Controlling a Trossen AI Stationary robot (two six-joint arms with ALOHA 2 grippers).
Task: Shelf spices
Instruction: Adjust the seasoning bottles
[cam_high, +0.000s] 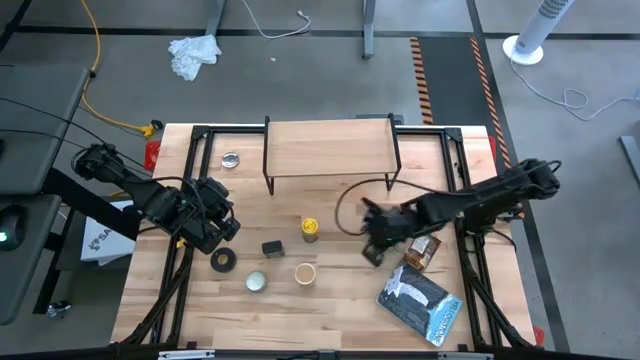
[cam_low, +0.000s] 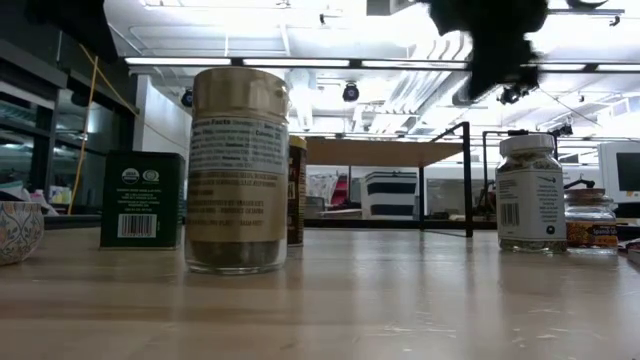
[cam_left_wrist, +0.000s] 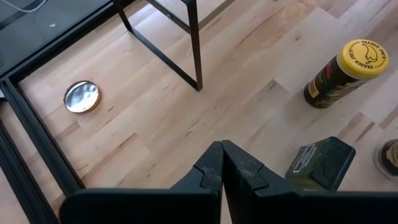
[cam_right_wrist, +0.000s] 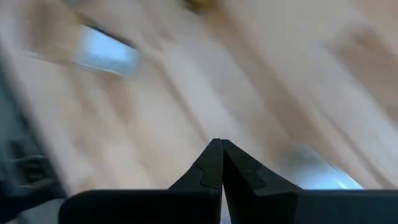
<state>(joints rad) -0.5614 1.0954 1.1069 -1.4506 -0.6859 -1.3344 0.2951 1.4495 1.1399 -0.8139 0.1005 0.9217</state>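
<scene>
The shelf (cam_high: 330, 148) stands at the table's far middle on thin black legs, and its plank top is bare. The yellow-lidded jar (cam_high: 309, 228) (cam_left_wrist: 345, 71), a dark green box (cam_high: 272, 248) (cam_left_wrist: 320, 165) and the tan-lidded jar (cam_high: 305, 272) (cam_low: 238, 170) stand upright before it. The low view adds a white-capped bottle (cam_low: 530, 193) and a small brown-topped jar (cam_low: 590, 220). A brown packet (cam_high: 423, 250) lies to the right. My right gripper (cam_high: 372, 232) (cam_right_wrist: 222, 149) is shut and hovers right of the yellow-lidded jar. My left gripper (cam_high: 232, 222) (cam_left_wrist: 222, 152) is shut and waits at the left.
A black tape roll (cam_high: 223, 261) and a silvery tin (cam_high: 257, 283) lie near the left gripper. Another tin (cam_high: 231, 159) (cam_left_wrist: 82, 97) sits by the shelf's left leg. A blue-and-white bag (cam_high: 418, 300) lies at the near right. A black cable (cam_high: 345, 205) loops before the shelf.
</scene>
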